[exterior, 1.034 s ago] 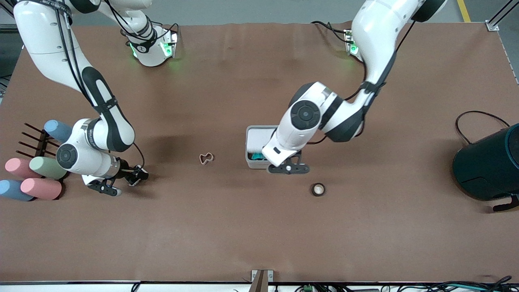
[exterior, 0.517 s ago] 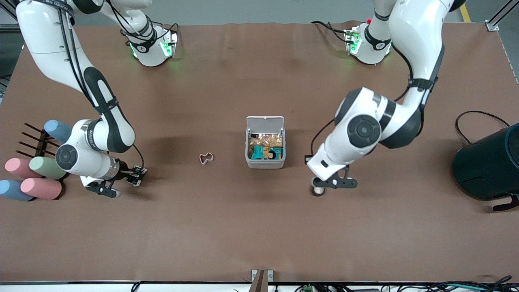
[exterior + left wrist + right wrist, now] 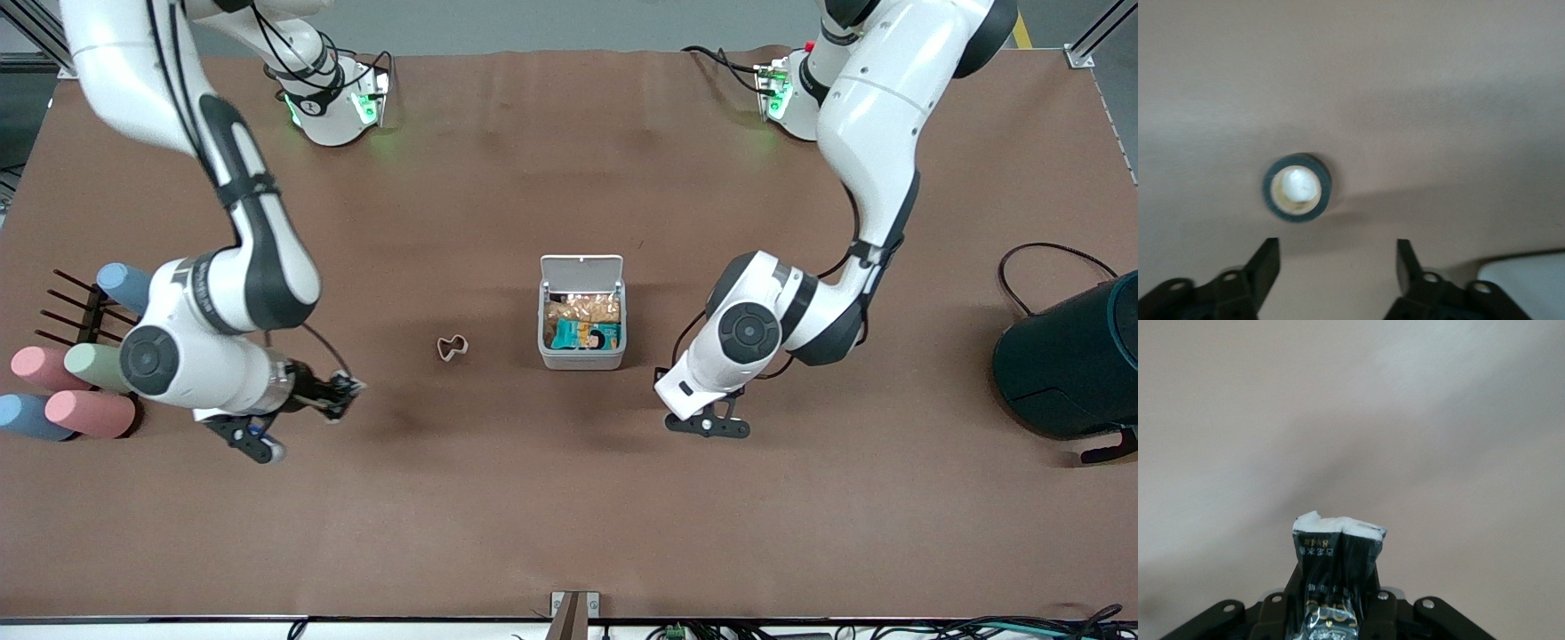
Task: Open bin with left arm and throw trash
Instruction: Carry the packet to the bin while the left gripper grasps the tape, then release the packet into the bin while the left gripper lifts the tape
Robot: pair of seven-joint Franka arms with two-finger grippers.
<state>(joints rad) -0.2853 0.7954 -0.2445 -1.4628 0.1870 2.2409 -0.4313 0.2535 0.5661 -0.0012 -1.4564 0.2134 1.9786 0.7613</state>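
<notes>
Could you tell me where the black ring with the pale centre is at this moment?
The black ring with pale centre lies on the brown table under the open left gripper, toward the left arm's end from the small white-grey plastic bin.

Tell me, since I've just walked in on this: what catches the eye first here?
The bin mid-table, lid up, snack wrappers inside. The left gripper hangs with jaws open over the black ring, which lies toward the left arm's end from the bin. The right gripper is shut on the black packet, beside the pastel cylinders.
</notes>
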